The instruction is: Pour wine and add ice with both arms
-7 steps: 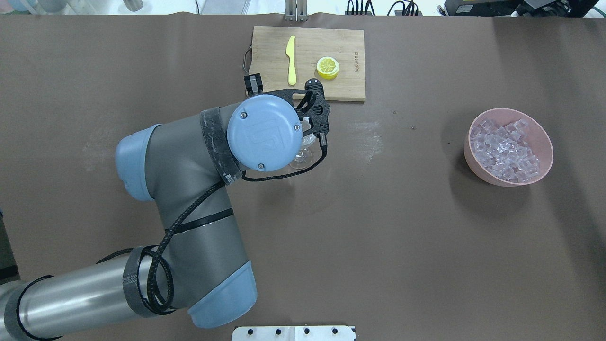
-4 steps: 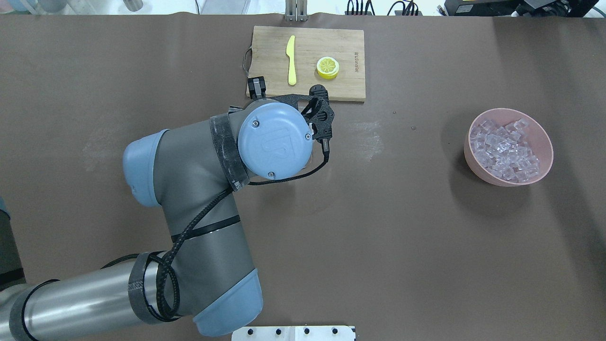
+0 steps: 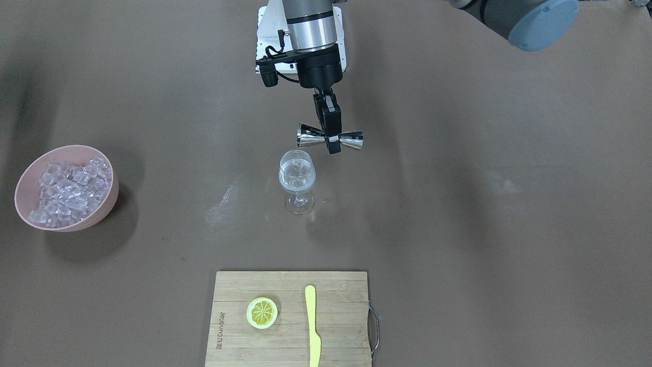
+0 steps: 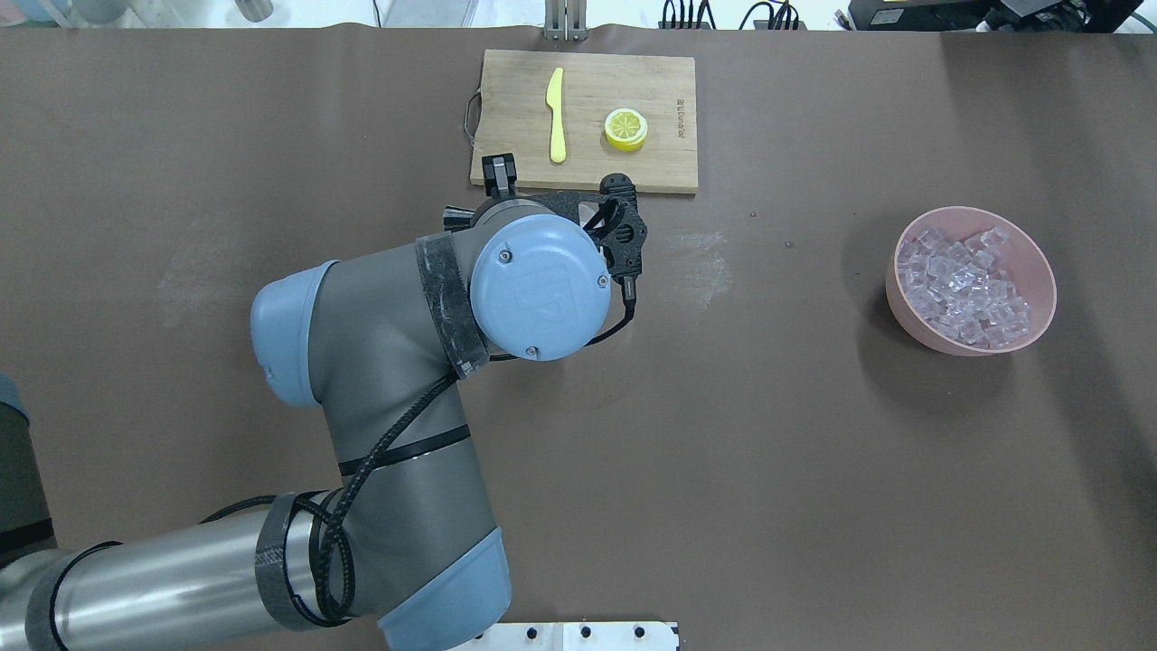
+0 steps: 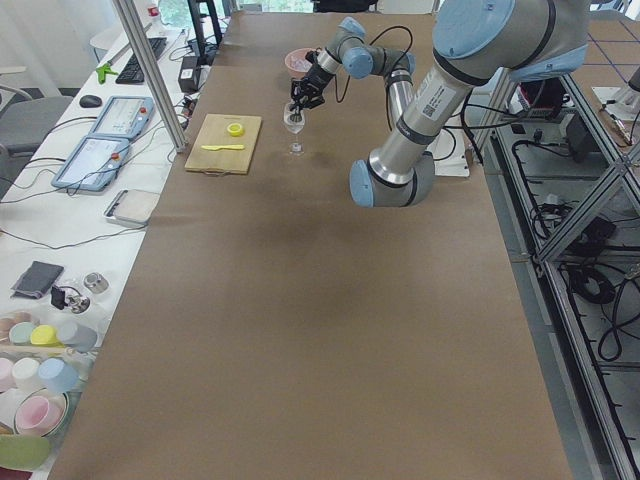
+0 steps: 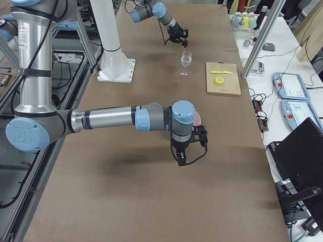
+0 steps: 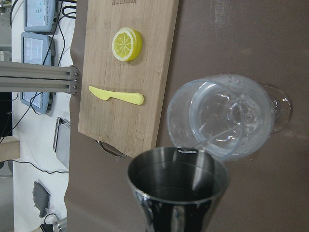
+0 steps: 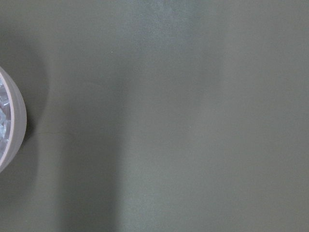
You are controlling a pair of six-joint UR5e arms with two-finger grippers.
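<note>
Right, in the front-facing view your left pincer (image 3: pixel 332 141) is pinching a steel jigger (image 3: pixel 308 137) at its waist, and the jigger lies on its side in the air. The wine glass (image 3: pixel 297 179) stands upright on the tabletop (image 3: pixel 458 229) at 7 o'clock of the jigger, apart from it, with something clear inside. The ice (image 3: pixel 66 186) is heaped in a pink bowl (image 3: pixel 109 201), well apart at 9 o'clock of the glass. At 6 o'clock of the glass lies a wooden board (image 3: pixel 336 306) carrying a lemon slice (image 3: pixel 262 312) and a yellow knife (image 3: pixel 311 326).

From overhead, your left arm (image 4: pixel 380 353) covers both glass and jigger. The bowl sits at 3 o'clock of its wrist and the board at 12 o'clock.

The left wrist camera looks past the jigger's open mouth, with the glass at 1 o'clock of it.

The right wrist camera shows you bare tabletop, with the bowl's edge at 9 o'clock.

From the tabletop's right end, your right pincer (image 6: pixel 181 157) hangs above the tabletop near the bowl. You cannot tell whether it is spread or pressed together.
</note>
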